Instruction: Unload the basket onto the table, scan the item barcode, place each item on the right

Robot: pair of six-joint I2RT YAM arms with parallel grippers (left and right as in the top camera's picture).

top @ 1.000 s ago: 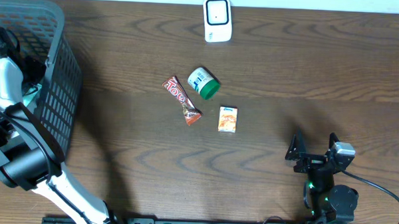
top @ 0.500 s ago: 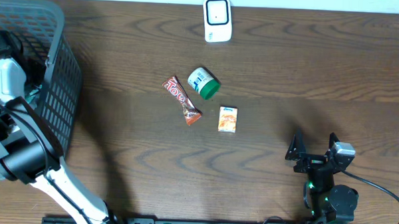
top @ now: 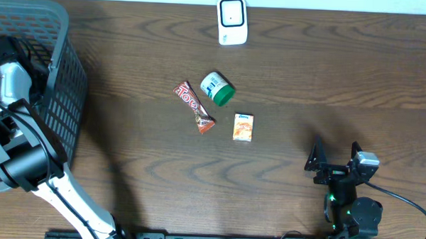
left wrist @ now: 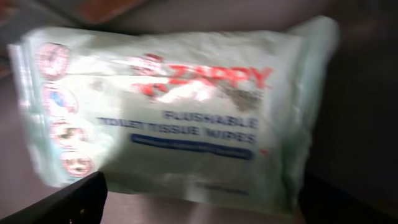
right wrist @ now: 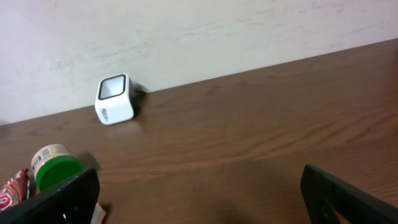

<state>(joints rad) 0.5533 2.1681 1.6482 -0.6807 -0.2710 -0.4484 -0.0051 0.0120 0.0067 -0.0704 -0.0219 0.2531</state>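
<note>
Only the left arm has shifted since a second ago, its gripper sinking a little further down inside the grey basket point(top: 62, 79); nothing on the table has moved. The left gripper point(left wrist: 202, 194) hangs with its fingers point(left wrist: 78, 200) wide apart, and a pale green wipes pack point(left wrist: 180, 106) lies just ahead of them, spanning the gap and gripped by neither. Its print is blurred but legible: "ZAPPY" in red, then "FLUSHABLE TOILET TISSUE WIPES" in blue, with round red pictograms down the end nearest the left finger.

The right gripper point(top: 334, 161) also stands spread and holds nothing. Far ahead of its fingers, towards the left one, sits the white scanner point(right wrist: 115, 99) with its dark window, against the back edge. Nearer that finger lie a green-lidded jar point(right wrist: 55, 165), a red-brown snack bar point(top: 194, 106) (white lettering, too small to read) and a small orange carton point(top: 243, 127), its blue heading unreadable.

All of this rests on a dark, wood-grain table point(top: 342, 81), which ends at a plain off-white wall point(right wrist: 249, 31).
</note>
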